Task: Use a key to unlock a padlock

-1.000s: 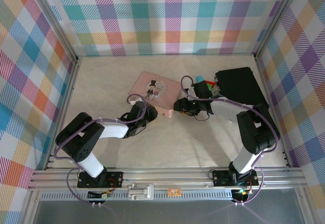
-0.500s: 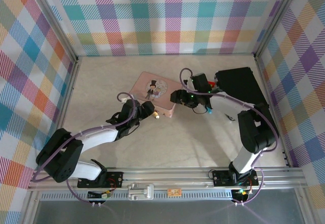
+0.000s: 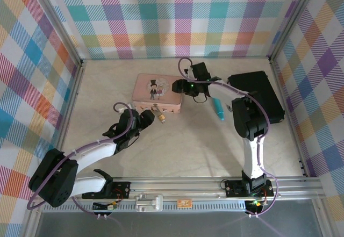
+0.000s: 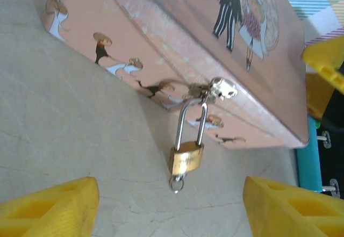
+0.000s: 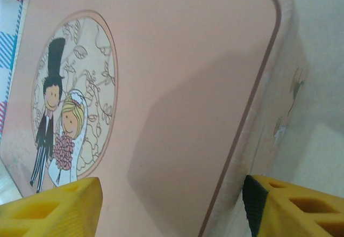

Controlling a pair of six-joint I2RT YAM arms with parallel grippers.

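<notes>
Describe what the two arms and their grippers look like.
Both the left arm and right arm have black joints, white link tubes and thin lilac cables looping alongside. The left gripper and right gripper are black, with yellow fingers moulded in hollow triangular cells.

No lettering, number or brand can be read anywhere in these views. The pink tin (image 5: 177, 86) carries only pictures: a cartoon bride and groom inside an oval on the lid, and small figures along its side wall. Any stamping on the brass body of the padlock (image 4: 186, 159) is too blurred to make out.
</notes>
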